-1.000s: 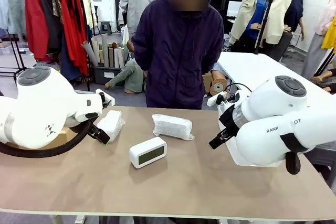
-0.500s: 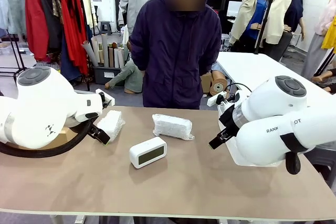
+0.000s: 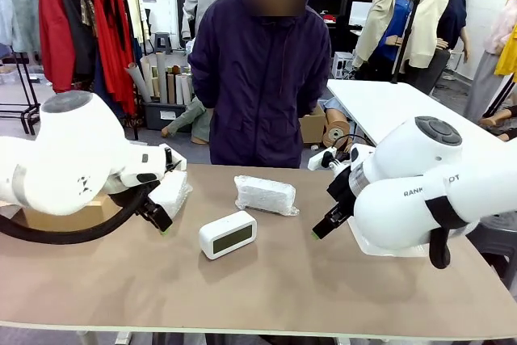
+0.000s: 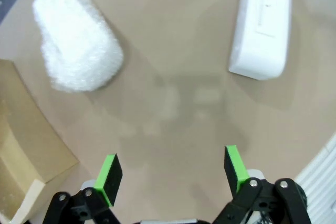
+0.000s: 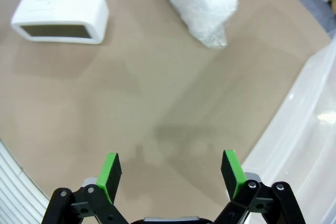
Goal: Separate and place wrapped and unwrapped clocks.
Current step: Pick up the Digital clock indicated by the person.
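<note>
Sorting looks unstarted. The left pincer [image 4: 172, 169] hangs wide open and empty above the bench [image 3: 323, 280], with a cardboard box [image 4: 21, 129] at its 9 o'clock in the left wrist view. The first wrapped clock [image 3: 170, 191] lies just beside that pincer, at 10 o'clock from the bare clock [image 3: 228, 234], which sits screen-forward near mid-bench. The second wrapped clock [image 3: 265, 195] lies at the bare clock's 1 o'clock, apart from it. The right pincer [image 5: 170, 170] is likewise spread wide and holds nothing, beside what may be a clear tub [image 5: 304, 129], though little more than its edge shows. All three clocks are left to be grouped.
</note>
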`<move>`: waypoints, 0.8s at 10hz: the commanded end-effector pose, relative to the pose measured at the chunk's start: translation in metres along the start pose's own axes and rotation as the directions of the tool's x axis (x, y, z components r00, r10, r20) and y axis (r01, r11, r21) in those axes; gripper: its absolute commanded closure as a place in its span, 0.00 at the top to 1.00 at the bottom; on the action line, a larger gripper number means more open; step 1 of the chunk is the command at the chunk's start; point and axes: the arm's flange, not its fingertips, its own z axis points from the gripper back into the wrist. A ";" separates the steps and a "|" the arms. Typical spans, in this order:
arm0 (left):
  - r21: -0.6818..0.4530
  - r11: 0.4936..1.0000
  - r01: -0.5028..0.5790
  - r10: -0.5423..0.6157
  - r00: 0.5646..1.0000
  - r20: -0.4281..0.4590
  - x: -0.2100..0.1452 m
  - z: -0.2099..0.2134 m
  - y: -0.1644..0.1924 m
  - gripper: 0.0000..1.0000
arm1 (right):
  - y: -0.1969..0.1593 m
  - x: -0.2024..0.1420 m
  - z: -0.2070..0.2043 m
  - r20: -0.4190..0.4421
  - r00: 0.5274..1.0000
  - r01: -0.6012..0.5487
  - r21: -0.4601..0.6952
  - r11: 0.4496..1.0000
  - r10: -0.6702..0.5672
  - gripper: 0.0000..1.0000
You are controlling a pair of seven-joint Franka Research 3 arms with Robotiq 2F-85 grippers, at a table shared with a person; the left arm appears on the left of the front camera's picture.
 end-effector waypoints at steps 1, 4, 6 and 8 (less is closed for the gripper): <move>-0.131 0.988 0.084 -0.085 0.996 0.001 0.003 0.026 0.014 1.00 | -0.015 0.006 0.017 -0.027 0.996 -0.085 0.123 0.989 0.089 1.00; -0.242 0.919 0.311 -0.290 0.950 0.117 0.011 0.058 0.033 1.00 | -0.017 0.036 0.041 0.002 0.967 -0.245 0.291 0.925 0.256 1.00; -0.298 0.849 0.437 -0.383 0.896 0.222 0.020 0.069 0.047 1.00 | -0.021 0.050 0.051 0.097 0.929 -0.368 0.367 0.854 0.358 1.00; -0.291 0.754 0.590 -0.508 0.803 0.312 0.030 0.084 0.066 1.00 | -0.028 0.068 0.063 0.191 0.868 -0.497 0.369 0.786 0.459 1.00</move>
